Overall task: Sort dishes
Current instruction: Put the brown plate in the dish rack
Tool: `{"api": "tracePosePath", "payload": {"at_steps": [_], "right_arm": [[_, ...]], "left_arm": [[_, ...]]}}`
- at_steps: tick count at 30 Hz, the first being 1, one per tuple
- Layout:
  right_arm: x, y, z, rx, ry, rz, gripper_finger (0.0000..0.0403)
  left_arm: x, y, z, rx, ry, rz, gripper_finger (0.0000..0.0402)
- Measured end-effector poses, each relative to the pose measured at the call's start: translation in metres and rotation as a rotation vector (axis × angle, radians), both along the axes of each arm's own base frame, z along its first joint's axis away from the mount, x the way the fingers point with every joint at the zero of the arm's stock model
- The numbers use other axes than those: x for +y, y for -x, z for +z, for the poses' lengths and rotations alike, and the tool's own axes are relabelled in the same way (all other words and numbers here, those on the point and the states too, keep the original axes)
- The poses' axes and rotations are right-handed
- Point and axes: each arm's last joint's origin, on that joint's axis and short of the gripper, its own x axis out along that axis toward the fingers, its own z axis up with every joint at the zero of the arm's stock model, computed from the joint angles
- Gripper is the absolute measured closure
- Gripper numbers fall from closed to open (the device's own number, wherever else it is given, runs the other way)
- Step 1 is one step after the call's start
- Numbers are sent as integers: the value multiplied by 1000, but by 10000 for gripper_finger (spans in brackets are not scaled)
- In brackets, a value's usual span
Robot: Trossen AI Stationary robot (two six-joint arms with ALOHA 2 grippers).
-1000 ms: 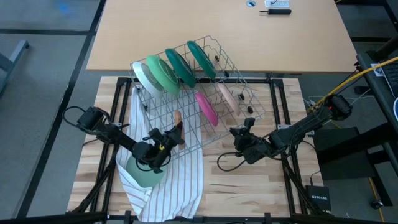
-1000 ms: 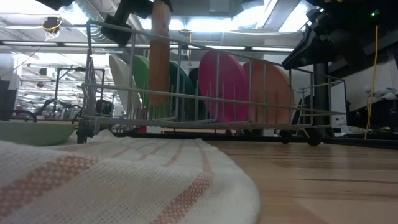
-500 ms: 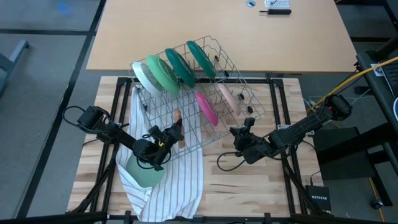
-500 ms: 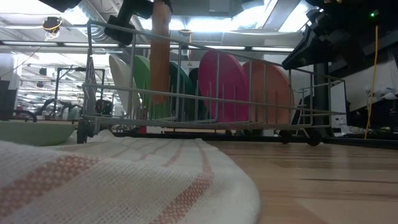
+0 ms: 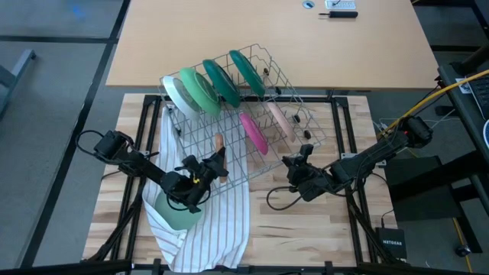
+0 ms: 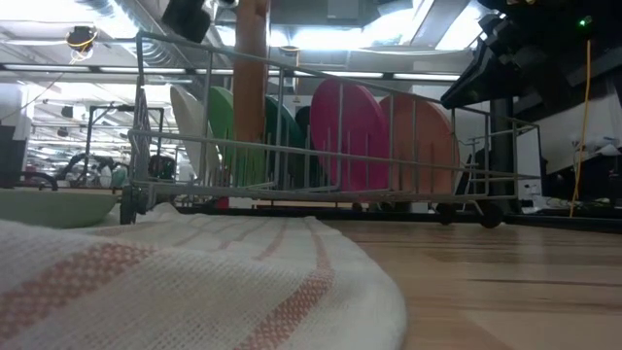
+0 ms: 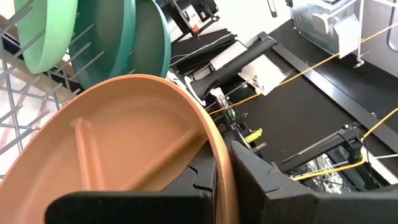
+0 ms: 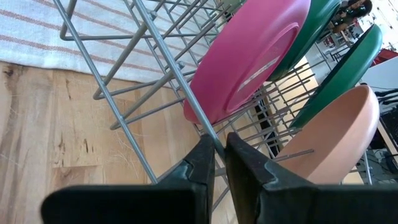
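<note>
Fingers (image 7: 214, 171) of our left gripper (image 5: 205, 174) pinch the brown-orange plate (image 5: 219, 153) upright over the wire rack (image 5: 252, 99); our right gripper (image 5: 298, 164) clamps a rack wire beside the magenta plate (image 8: 249, 56).

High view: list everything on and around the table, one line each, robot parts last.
Wire rack: one, grey, table middle.
Racked dishes: a light green plate, two dark green plates, a magenta plate, a peach-pink bowl.
Brown-orange plate: one, upright at the rack's near side.
Light green bowl: one, on the cloth.
Striped cloth: one, white, front left.
Left gripper: shut on the brown-orange plate.
Right gripper: shut on a rack wire.
</note>
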Motion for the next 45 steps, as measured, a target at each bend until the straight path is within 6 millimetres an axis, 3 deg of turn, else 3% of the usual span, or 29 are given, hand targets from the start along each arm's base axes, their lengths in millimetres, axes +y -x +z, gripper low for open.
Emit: {"api": "tracePosePath", "payload": {"at_steps": [10,23,36,45], "right_arm": [[0,0,0,0,0,0,364],[0,0,0,1,-1,1,364],[0,0,0,1,0,1,364],[0,0,0,1,0,0,364]], "left_arm": [[11,-8,5,13,-7,40,389],[14,-23,-16,213,-109,57,386],[9,-23,-25,355,-172,58,332],[4,-21,-25,583,-292,38,285]]}}
